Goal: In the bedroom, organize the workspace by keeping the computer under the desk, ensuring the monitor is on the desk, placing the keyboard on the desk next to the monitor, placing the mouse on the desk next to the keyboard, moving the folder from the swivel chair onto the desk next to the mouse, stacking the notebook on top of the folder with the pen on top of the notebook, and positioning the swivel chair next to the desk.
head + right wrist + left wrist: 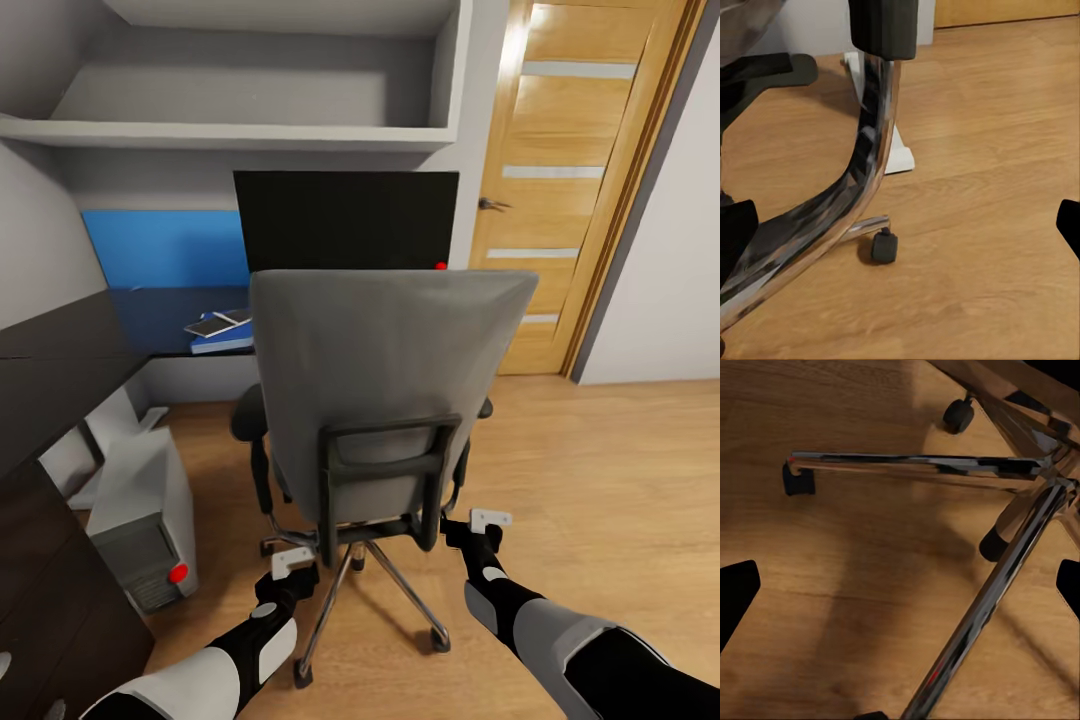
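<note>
Behind the grey upholstered swivel chair (pixel 385 385) | your left claw (pixel 292 562) wide apart, empty | your right claw (pixel 490 519) wide apart, empty | both low beside its chrome base (pixel 967 472)

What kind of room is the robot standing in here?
Probably a home office corner: a swivel chair faces a black desk with a monitor, and a computer tower stands on the wooden floor.

Swivel chair's (pixel 862 172) chrome armrest post, perhaps, above wooden floor (pixel 990 225).
</note>
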